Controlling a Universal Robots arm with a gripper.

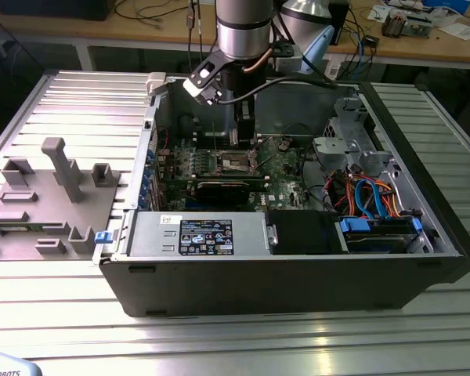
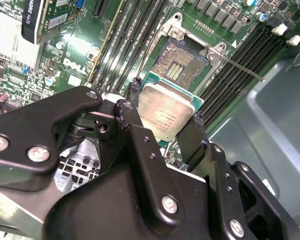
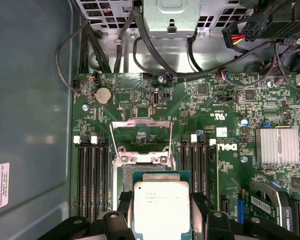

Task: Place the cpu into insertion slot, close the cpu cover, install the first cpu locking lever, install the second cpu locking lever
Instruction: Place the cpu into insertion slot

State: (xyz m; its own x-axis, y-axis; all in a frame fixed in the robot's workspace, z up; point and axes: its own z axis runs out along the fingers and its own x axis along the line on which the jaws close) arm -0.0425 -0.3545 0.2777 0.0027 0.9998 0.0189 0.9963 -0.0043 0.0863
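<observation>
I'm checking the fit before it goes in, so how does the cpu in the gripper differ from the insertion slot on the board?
The cpu has a smooth silvery-grey metal top; the insertion slot shows a dark brownish contact field. The cpu is clamped in the gripper, not yet seated; the insertion slot sits in the green board, uncovered and empty. Both are square and look alike in footprint.

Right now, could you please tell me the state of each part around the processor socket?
socket, empty, contacts bare.
cover, swung open.
lever, unlatched, sticking out to the side.
chip, held in the air near the socket, not seated.
gripper, shut on the chip.
computer case, open, its inside exposed.
</observation>
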